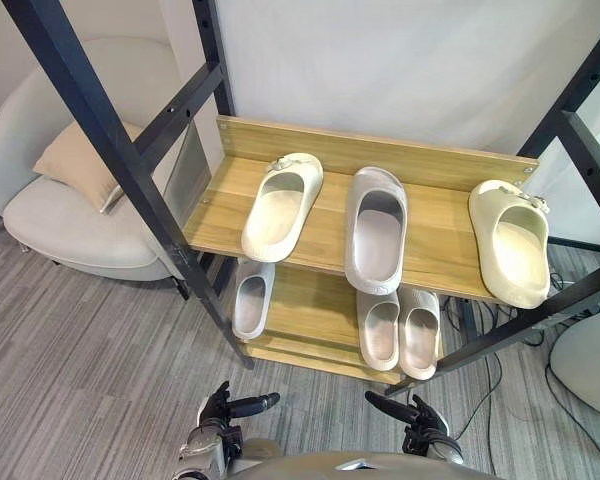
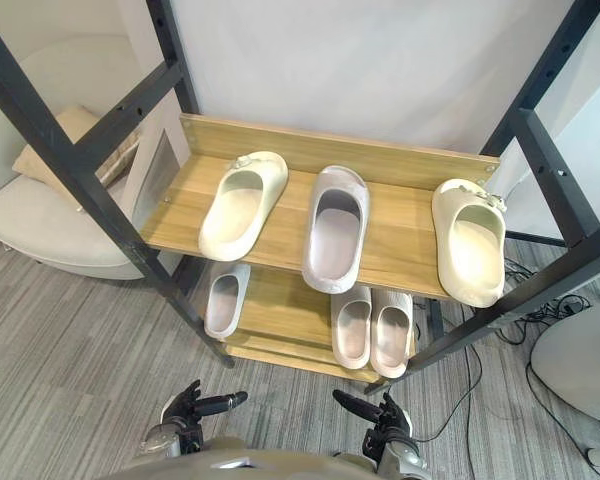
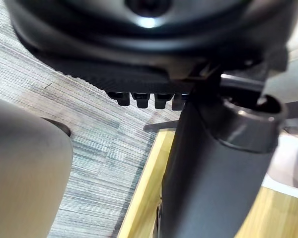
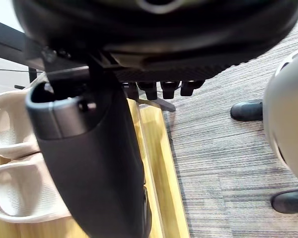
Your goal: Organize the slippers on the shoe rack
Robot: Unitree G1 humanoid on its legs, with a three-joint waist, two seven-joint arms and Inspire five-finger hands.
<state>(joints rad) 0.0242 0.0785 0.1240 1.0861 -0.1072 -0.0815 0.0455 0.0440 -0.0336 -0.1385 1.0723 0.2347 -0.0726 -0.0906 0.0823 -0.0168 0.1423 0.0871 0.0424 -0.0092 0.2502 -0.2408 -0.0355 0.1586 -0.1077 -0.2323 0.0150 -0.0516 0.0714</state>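
A wooden shoe rack (image 1: 435, 255) stands in front of me with two shelves. Its top shelf carries a cream slipper (image 1: 282, 205) on the left, a grey slipper (image 1: 376, 228) in the middle and another cream slipper (image 1: 510, 240) at the right end. The lower shelf has one grey slipper (image 1: 252, 298) on the left and a grey pair (image 1: 378, 328), (image 1: 419, 332) side by side on the right. My left hand (image 1: 225, 408) and right hand (image 1: 417, 415) hang low above the floor, short of the rack, both open and holding nothing. The right wrist view catches the grey pair (image 4: 10, 124).
Black metal frame bars (image 1: 110, 140) slant across the left and right of the rack. A pale armchair (image 1: 70, 215) with a beige cushion (image 1: 75, 160) sits to the left. A white rounded object (image 1: 590, 360) stands on the grey floor to the right.
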